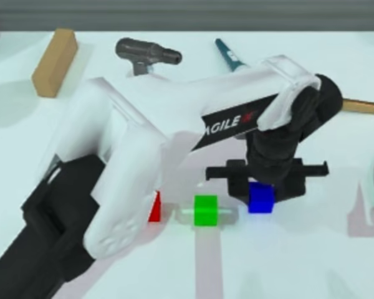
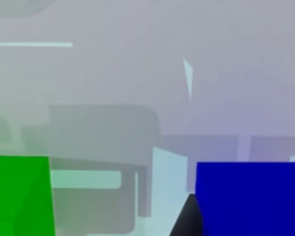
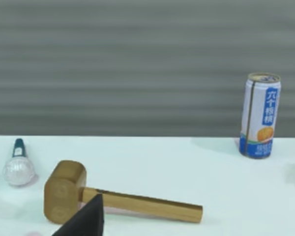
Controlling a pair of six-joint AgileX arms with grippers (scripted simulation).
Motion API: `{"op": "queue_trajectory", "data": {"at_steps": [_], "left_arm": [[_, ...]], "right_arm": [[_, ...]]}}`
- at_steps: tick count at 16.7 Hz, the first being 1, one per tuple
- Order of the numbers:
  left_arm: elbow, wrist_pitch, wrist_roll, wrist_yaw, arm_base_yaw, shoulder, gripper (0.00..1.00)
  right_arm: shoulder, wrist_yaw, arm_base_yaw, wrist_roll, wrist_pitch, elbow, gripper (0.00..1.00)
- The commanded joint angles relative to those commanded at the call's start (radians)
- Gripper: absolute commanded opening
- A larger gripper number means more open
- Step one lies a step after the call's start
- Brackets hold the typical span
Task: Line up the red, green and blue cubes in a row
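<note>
The left gripper clasps the glossy blue cube, with the green cube beside it and the red cube beyond.

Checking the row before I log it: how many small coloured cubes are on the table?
3, in one row near the table's front: the red cube, partly hidden by the left arm; the green cube in the middle; the blue cube under the left gripper.
</note>
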Motion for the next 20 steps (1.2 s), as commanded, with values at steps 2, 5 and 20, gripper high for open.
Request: {"op": "queue_trajectory", "data": {"at_steps": [2,5,20], "left_arm": [[0.0,0.0,0.0,0.0,0.0,0.0,0.15],[0.0,0.0,0.0,0.0,0.0,0.0,0.38],[0.0,0.0,0.0,0.0,0.0,0.0,1.0]], "right_arm": [[0.0,0.0,0.0,0.0,0.0,0.0,1.0],[0.0,0.0,0.0,0.0,0.0,0.0,1.0],[0.0,0.0,0.0,0.0,0.0,0.0,1.0]]}}
